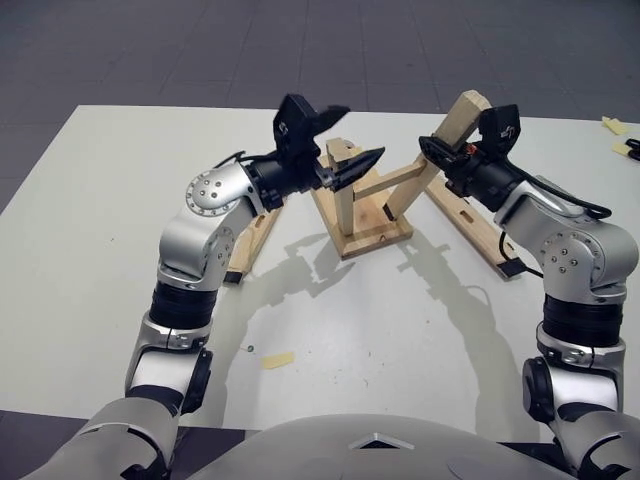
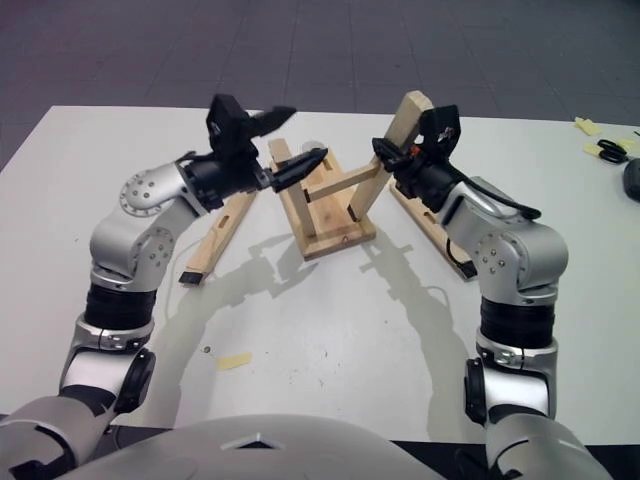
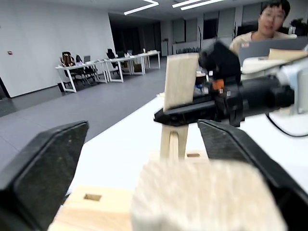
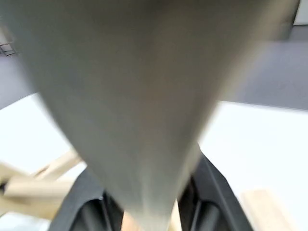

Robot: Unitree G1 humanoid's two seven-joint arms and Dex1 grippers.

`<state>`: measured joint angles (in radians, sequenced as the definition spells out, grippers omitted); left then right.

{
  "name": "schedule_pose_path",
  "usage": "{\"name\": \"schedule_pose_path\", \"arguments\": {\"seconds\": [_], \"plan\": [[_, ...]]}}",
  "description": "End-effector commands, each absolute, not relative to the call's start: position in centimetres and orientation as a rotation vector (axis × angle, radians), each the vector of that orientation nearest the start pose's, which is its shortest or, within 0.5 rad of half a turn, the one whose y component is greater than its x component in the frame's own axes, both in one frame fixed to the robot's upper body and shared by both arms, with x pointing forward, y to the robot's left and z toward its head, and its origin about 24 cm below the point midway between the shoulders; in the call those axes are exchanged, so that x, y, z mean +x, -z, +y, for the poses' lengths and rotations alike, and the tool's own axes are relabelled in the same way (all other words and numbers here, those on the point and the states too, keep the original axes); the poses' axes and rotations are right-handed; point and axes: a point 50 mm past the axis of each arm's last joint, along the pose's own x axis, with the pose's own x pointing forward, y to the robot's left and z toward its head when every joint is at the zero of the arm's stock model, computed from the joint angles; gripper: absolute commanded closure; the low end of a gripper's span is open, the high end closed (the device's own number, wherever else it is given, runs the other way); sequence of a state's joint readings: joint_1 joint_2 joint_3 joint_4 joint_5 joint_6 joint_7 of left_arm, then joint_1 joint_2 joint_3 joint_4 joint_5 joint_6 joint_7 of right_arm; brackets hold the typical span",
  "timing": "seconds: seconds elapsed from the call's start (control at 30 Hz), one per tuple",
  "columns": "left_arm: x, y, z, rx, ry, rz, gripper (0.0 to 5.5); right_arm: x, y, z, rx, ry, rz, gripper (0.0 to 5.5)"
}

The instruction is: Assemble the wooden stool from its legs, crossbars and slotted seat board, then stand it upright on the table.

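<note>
A short wooden base board [image 1: 368, 236] lies mid-table with an upright leg [image 1: 343, 195] standing on it. A second leg [image 1: 462, 118] leans outward from the board, joined to the first by a crossbar [image 1: 388, 181]. My right gripper [image 1: 440, 150] is shut on the leaning leg near its upper half; in the right wrist view that leg [image 4: 144, 96] runs between the fingers [image 4: 211, 197]. My left gripper [image 1: 345, 140] stands open around the top of the upright leg [image 3: 202, 192], one finger [image 3: 43, 163] on each side, apart from the wood.
Two long slotted boards lie flat: one [image 1: 250, 240] under my left arm, one [image 1: 478, 228] under my right arm. A scrap of yellow tape [image 1: 278, 360] lies near the front, more tape [image 1: 615, 125] and scissors [image 2: 610, 150] at the far right.
</note>
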<state>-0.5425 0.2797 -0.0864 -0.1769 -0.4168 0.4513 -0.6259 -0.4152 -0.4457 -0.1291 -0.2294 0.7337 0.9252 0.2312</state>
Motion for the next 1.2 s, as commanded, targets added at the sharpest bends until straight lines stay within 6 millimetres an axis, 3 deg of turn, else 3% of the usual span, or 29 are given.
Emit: {"name": "schedule_pose_path", "arguments": {"seconds": [0.03, 0.13, 0.3, 0.53, 0.73, 0.8, 0.93, 1.0, 1.07, 1.2], "plan": [[29.2, -21.1, 10.3, -0.024, 0.99, -0.273, 0.45, 29.1, -14.9, -17.5, 0.271, -0.553, 0.319, 3.53], [28.6, -22.6, 10.9, -0.023, 0.994, -0.322, 0.1, 29.3, -16.5, -17.8, 0.315, -0.566, 0.267, 3.04], [27.4, -25.7, 11.6, -0.097, 1.007, -0.442, 0.1, 29.9, -20.9, -18.3, 0.416, -0.628, 0.129, 2.18], [27.3, -27.7, 12.6, -0.173, 0.907, -0.524, 0.1, 31.1, -28.0, -19.6, 0.437, -0.609, -0.142, 1.1], [27.0, -28.2, 13.3, -0.177, 0.861, -0.535, 0.1, 31.6, -31.9, -20.2, 0.473, -0.582, -0.307, 0.12], [27.0, -27.7, 13.5, -0.167, 0.845, -0.516, 0.1, 31.9, -30.5, -20.0, 0.47, -0.571, -0.244, 0.12], [27.1, -26.8, 13.8, -0.177, 0.821, -0.488, 0.1, 31.8, -21.5, -17.5, 0.507, -0.546, 0.089, 0.12], [27.1, -26.4, 13.6, -0.188, 0.815, -0.475, 0.1, 30.8, -18.5, -15.7, 0.529, -0.564, 0.194, 0.12], [27.1, -25.9, 13.1, -0.199, 0.815, -0.46, 0.1, 30.2, -17.7, -14.5, 0.546, -0.579, 0.213, 0.12], [26.6, -24.7, 12.1, -0.217, 0.838, -0.42, 0.1, 30.1, -18.2, -14.3, 0.578, -0.576, 0.178, 0.12]]}}
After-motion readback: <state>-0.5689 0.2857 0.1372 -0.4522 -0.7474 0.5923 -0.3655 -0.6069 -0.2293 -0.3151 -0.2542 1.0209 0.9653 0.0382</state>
